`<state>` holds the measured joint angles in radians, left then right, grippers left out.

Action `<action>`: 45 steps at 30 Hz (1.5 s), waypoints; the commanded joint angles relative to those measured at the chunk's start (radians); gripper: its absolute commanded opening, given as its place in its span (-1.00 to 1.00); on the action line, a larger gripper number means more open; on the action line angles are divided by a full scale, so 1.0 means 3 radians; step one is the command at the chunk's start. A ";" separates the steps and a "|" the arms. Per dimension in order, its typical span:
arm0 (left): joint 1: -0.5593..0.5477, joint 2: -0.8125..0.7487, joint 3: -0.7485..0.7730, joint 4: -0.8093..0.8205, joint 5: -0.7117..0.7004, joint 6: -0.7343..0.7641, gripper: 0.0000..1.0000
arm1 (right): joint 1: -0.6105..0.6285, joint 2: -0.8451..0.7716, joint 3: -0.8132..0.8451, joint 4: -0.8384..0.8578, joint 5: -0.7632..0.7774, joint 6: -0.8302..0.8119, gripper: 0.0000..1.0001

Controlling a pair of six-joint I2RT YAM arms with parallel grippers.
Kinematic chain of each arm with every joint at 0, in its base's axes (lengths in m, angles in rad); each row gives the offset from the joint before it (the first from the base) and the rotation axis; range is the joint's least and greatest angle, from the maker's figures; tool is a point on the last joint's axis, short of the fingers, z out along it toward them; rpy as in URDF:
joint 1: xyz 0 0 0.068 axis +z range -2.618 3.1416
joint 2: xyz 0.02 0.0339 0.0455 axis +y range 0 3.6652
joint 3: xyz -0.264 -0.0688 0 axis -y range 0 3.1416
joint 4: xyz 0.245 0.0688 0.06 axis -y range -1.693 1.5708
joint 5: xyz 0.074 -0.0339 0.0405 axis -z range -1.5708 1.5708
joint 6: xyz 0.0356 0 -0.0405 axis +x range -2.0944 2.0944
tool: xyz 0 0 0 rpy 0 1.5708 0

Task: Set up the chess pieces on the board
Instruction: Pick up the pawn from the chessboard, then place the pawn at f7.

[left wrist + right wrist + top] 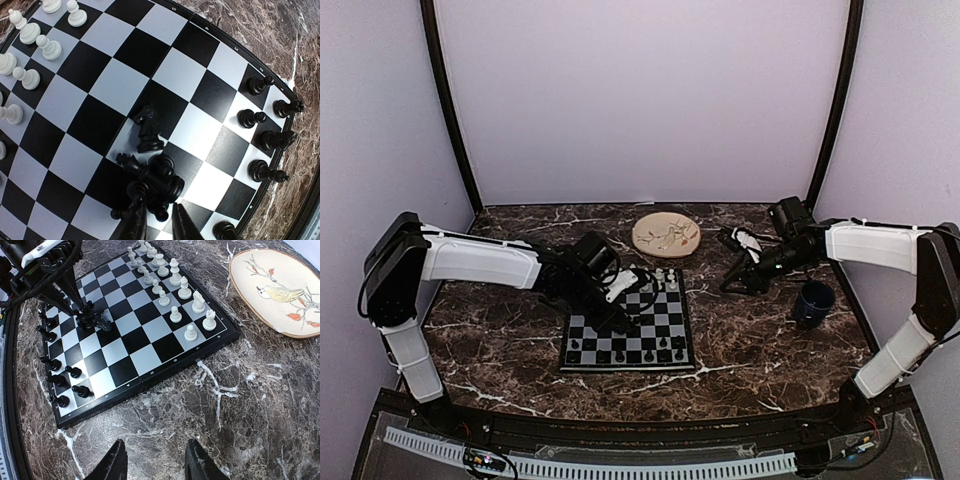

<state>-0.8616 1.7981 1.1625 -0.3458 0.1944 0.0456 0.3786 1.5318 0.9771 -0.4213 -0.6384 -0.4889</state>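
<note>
Board (145,360) lies mid-desk (760,350), nearer the near edge. White pcs (175,315) stand in approx two rows at its far side. Some black pcs (260,172) are lined along its near side. A heap (150,185) of more black ones lies tangled mid-board, w/ a knight (147,131) on its side just beside it.

L tool (157,225) sits at the heap, fingers nearly together w/ part of a pc btwn them; can't tell if it truly pinches. R tool (156,467) is spread, empty, over bare desk off the board's right edge.

Pcs prob light, hard, smooth: they tip easily, and the heap may drag neighbours along. Best hold: one pc at its narrow waist above the base, straight from above, lift slow.
</note>
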 commanded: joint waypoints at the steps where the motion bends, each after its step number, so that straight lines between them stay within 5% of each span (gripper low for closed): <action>1: -0.0023 0.0021 0.0067 -0.0039 0.0007 0.0055 -0.62 | -0.0009 -0.0064 0.0006 -0.0006 -0.0009 -0.0027 -0.19; 21: -0.0109 0.0067 0.0057 -0.0164 -0.0119 0.0129 -0.75 | -0.0009 -0.0044 0.0010 -0.0018 0.0003 -0.0030 -0.19; 45: -0.0114 -0.0623 -0.0392 -0.0471 -0.0077 0.0128 -0.87 | -0.0007 -0.0009 0.0021 -0.0023 -0.0006 -0.0024 -0.20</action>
<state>-0.8909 1.6569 1.0832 -0.4313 0.1547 0.0757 0.3786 1.5318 0.9771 -0.4232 -0.6319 -0.4896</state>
